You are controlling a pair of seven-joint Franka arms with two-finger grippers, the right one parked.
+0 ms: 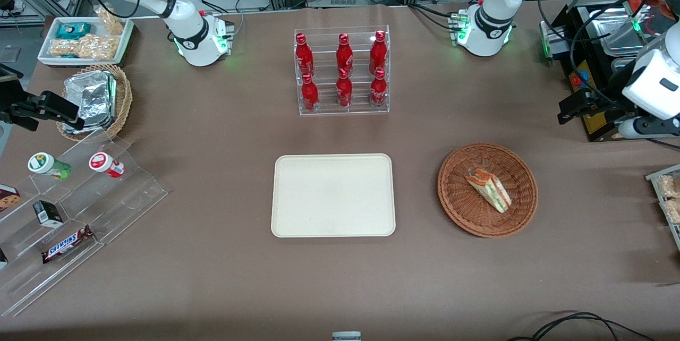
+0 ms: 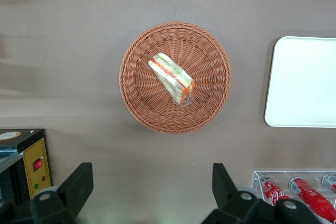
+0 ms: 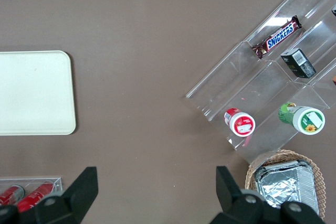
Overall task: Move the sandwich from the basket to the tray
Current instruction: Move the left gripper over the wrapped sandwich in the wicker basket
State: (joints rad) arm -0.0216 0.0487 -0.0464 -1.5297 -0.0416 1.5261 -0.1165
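The sandwich [image 1: 489, 189], a clear-wrapped wedge with orange-red and green filling, lies in the reddish-brown woven basket [image 1: 457, 208]. The cream tray [image 1: 333, 195] lies bare beside the basket, toward the parked arm's end. My left gripper [image 1: 564, 110] hangs high over the table, farther from the front camera than the basket and toward the working arm's end. In the left wrist view the gripper [image 2: 152, 182] is open wide and holds nothing, with bare table between its fingers [image 2: 79, 182]; the sandwich [image 2: 172, 78], basket [image 2: 142, 108] and tray [image 2: 304, 82] all show there.
A clear rack of red bottles [image 1: 342, 71] stands farther from the camera than the tray. A black box with a red button [image 1: 581, 73] sits near my gripper. A clear stepped stand with snacks [image 1: 69, 213], a small basket of foil packs [image 1: 95, 99] and a white snack tray [image 1: 85, 41] lie toward the parked arm's end.
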